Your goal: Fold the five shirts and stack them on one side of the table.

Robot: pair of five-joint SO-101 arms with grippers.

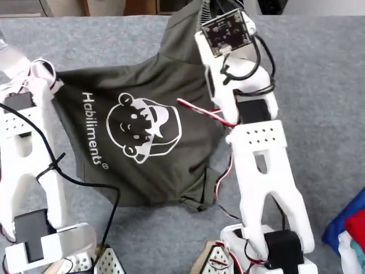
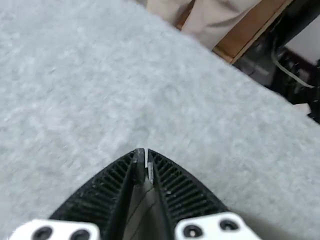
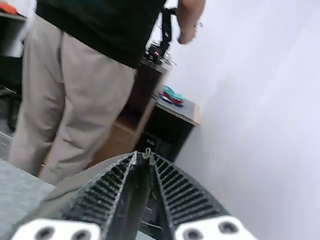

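A dark olive shirt [image 1: 142,131] with a white cartoon print lies spread on the grey table [image 1: 319,85], front side up. My left gripper [image 2: 141,159] is shut at the shirt's left corner [image 1: 60,77], with a sliver of olive cloth [image 2: 143,205] between its jaws. At the shirt's far edge my right gripper [image 3: 146,154] is raised and shut on the shirt, and olive cloth [image 3: 60,197] drapes under its fingers. In the high view the cloth rises from the table to the right arm's wrist [image 1: 228,31].
A pile of blue, red and white clothes [image 1: 348,231] sits at the table's near right edge. Both arm bases [image 1: 51,245] stand along the near edge with loose cables. Bare grey table lies to the right of the shirt.
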